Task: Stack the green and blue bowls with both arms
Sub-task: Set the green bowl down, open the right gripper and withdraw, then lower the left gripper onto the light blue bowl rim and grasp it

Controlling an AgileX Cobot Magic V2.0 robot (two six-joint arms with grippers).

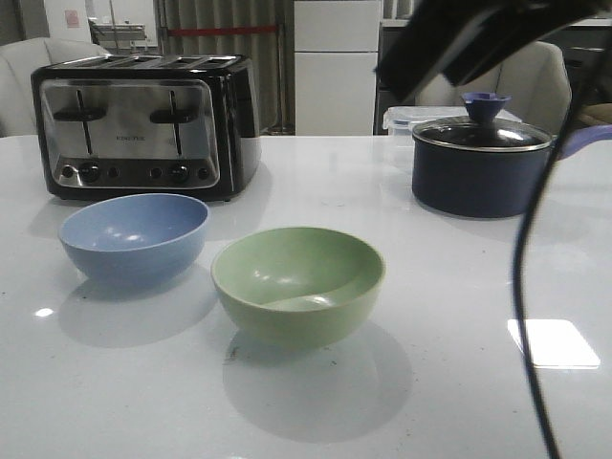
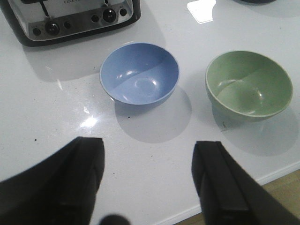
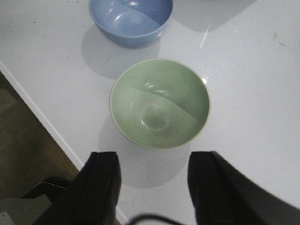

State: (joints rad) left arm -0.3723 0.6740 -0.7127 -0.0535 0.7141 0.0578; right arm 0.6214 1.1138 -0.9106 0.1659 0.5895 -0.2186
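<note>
The pale green bowl stands upright and empty near the middle of the white table. The light blue bowl stands empty to its left, apart from it. Both show in the left wrist view, blue bowl and green bowl, and in the right wrist view, green bowl and blue bowl. My left gripper is open and empty above the table's front edge, short of the blue bowl. My right gripper is open and empty, moving fast, high above the table. Part of the right arm shows high at the top right.
A black and chrome toaster stands behind the blue bowl. A dark navy lidded pot stands at the back right, a clear container behind it. A black cable hangs down the right side. The table's front edge lies well below both grippers.
</note>
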